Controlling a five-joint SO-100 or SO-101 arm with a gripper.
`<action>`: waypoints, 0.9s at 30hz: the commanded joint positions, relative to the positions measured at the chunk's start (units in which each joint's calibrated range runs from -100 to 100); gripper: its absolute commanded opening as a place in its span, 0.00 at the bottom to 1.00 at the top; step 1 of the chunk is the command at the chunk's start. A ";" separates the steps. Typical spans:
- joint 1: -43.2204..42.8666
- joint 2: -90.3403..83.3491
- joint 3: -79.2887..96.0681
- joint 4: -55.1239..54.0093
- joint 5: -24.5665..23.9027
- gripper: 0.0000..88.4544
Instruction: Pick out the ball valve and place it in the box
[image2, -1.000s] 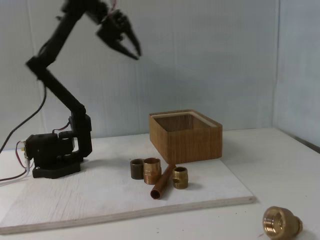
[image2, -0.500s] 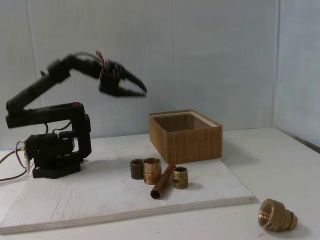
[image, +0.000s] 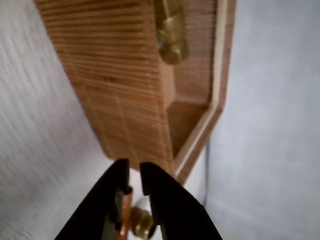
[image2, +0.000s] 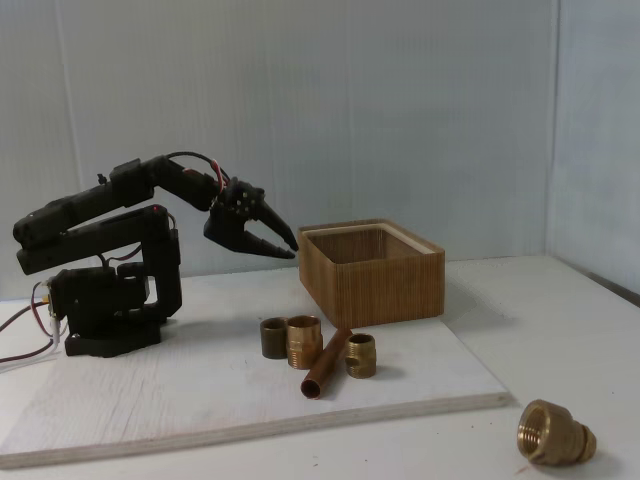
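The box (image2: 372, 280) stands at the back of the white board, right of the arm. In the wrist view I look along its ribbed wall (image: 120, 85) and pale rim. A knobbly brass piece (image: 170, 35) lies inside it. It looks like the ball valve's body, but no red lever shows. My gripper (image2: 288, 251) hangs just left of the box's near corner, above the board. In the wrist view the gripper (image: 134, 167) has only a thin slit between its jaws, and nothing is held in it.
Three short brass sleeves (image2: 304, 340) and a copper pipe (image2: 325, 365) lie in front of the box, under the gripper; the pipe (image: 125, 220) shows between the fingers. A larger brass cap fitting (image2: 555, 432) sits off the board (image2: 200, 390) at front right. The arm's base (image2: 100, 300) stands left.
The arm has folded down from high up, and the gripper has dropped to box height just left of the box. The jaws are shut, as before. The cap fitting at front right has shifted slightly.
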 joint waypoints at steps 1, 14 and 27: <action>0.87 -0.51 1.21 -0.58 0.18 0.01; 3.45 -0.34 6.18 5.28 1.73 0.01; 3.45 -0.17 6.27 15.18 1.99 0.01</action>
